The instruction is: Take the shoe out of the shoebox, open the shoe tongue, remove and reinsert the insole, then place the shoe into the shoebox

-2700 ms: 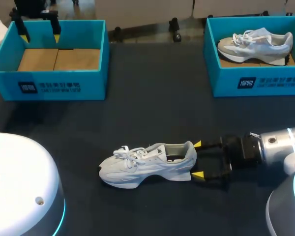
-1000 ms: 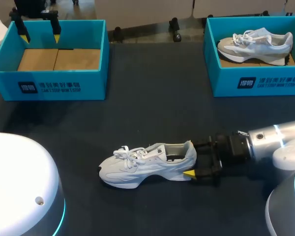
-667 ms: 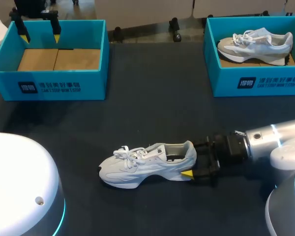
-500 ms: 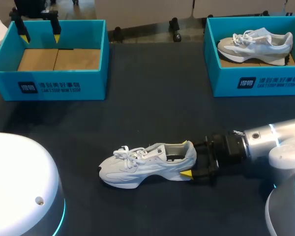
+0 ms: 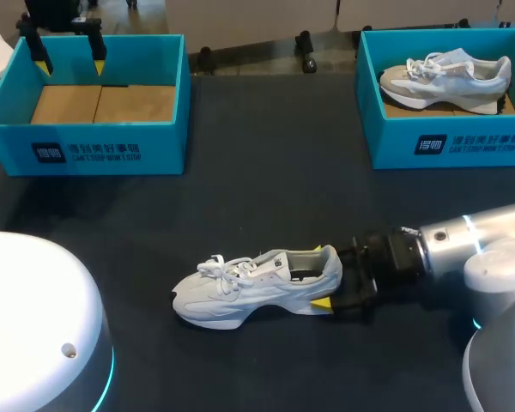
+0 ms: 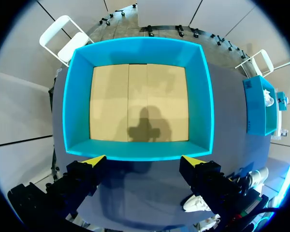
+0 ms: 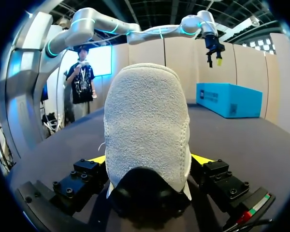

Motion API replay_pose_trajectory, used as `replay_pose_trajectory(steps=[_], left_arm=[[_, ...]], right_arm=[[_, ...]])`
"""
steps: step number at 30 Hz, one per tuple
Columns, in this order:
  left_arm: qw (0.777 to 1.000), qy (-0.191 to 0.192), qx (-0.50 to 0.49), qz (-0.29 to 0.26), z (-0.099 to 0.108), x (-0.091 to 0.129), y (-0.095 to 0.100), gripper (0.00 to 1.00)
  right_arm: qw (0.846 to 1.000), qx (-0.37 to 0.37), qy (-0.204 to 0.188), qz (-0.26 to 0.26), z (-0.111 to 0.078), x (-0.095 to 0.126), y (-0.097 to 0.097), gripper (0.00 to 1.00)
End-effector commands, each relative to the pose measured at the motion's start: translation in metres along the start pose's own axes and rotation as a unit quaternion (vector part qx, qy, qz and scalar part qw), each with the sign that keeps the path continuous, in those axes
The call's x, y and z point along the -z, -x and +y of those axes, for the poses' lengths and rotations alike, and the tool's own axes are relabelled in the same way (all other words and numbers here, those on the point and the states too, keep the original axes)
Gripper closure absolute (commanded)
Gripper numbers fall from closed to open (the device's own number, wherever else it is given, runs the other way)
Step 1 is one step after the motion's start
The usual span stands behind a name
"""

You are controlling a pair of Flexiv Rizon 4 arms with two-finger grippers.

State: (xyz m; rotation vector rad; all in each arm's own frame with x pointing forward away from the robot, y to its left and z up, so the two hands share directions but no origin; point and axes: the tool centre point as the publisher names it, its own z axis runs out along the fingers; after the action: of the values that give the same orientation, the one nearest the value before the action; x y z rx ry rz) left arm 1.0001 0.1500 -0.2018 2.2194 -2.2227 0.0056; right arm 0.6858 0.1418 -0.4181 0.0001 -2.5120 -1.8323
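A pale grey shoe (image 5: pixel 257 287) lies on its sole on the dark table, toe to the left. My right gripper (image 5: pixel 320 276) is open, one yellow tip on each side of the heel. In the right wrist view the heel (image 7: pixel 147 125) fills the space between the fingers of the right gripper (image 7: pixel 150 159). My left gripper (image 5: pixel 69 62) hangs open over the far edge of the left blue shoebox (image 5: pixel 86 146). The left wrist view has the left gripper (image 6: pixel 142 160) above this shoebox (image 6: pixel 140 151), which holds only a cardboard floor.
A second blue shoebox (image 5: pixel 463 142) at the back right holds another pale shoe (image 5: pixel 446 73). Bare dark table lies between the boxes and the shoe. White robot bases fill the near corners.
My right gripper has slid left toward the shoe, and its open fingers now straddle the heel. The shoe and the left arm have not moved.
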Motion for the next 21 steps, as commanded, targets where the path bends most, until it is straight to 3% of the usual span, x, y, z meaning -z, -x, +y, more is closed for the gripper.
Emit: replay_pose_trajectory(steps=[1, 8, 9, 10, 11, 12, 13, 21], left_arm=[[1.0, 0.0, 0.0, -0.001, 0.0001, 0.0009, 0.0, 0.0], [1.0, 0.0, 0.0, -0.001, 0.0001, 0.0009, 0.0, 0.0], [1.0, 0.0, 0.0, -0.001, 0.0001, 0.0009, 0.0, 0.0], [1.0, 0.0, 0.0, -0.001, 0.0001, 0.0009, 0.0, 0.0], [1.0, 0.0, 0.0, -0.001, 0.0001, 0.0009, 0.0, 0.0], [1.0, 0.0, 0.0, -0.001, 0.0001, 0.0009, 0.0, 0.0], [1.0, 0.0, 0.0, -0.001, 0.0001, 0.0009, 0.0, 0.0], [1.0, 0.0, 0.0, -0.001, 0.0001, 0.0009, 0.0, 0.0]], right_arm=[[1.0, 0.004, -0.004, 0.0, 0.0035, -0.0054, -0.0019, 0.0], [1.0, 0.015, -0.001, 0.0, 0.0072, -0.0065, -0.0022, 0.0], [1.0, 0.017, -0.001, -0.001, 0.0079, -0.0067, -0.0021, 0.04], [1.0, 0.018, -0.001, -0.001, 0.0083, -0.0068, -0.0021, 0.16], [1.0, 0.018, -0.001, -0.001, 0.0084, -0.0069, -0.002, 0.59], [1.0, 0.018, -0.002, -0.002, 0.0083, -0.0071, -0.0018, 0.83], [1.0, 0.018, -0.002, -0.002, 0.0079, -0.0074, -0.0016, 0.98], [1.0, 0.014, -0.001, -0.014, 0.0044, -0.0088, -0.0046, 1.0]])
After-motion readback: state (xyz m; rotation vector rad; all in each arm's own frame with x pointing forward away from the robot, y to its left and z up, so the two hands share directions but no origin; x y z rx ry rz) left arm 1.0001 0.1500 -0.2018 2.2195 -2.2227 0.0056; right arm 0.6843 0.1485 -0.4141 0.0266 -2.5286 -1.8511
